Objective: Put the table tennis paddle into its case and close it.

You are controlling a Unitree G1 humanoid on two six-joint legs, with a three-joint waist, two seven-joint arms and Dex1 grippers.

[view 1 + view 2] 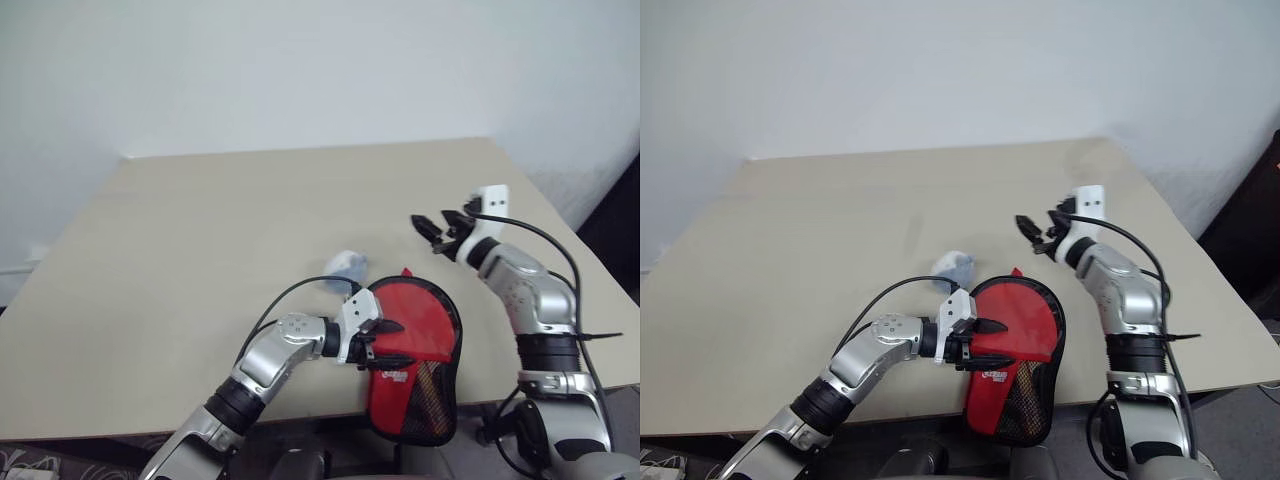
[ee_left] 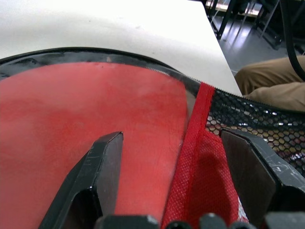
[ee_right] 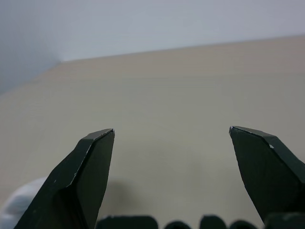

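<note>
The paddle (image 2: 95, 109) seems seated in the case (image 1: 432, 395). Left claw (image 1: 383, 342) gapes over it; right claw (image 1: 437, 232) apart, empty. Next: reach for the white object.

Both arms are built of silver-grey metal segments joined by black ribbed collars, each ending in a white wrist block that carries two black, wedge-shaped fingers. A black cable loops loose from the forearm to the wrist of the left gripper (image 1: 388, 342), and a similar black cable arcs along the outside of the arm bearing the right gripper (image 1: 428, 228). In the wrist views the fingers (image 3: 81, 176) show flat, matte black inner faces with bevelled tips and light scuffing at the edges.
</note>
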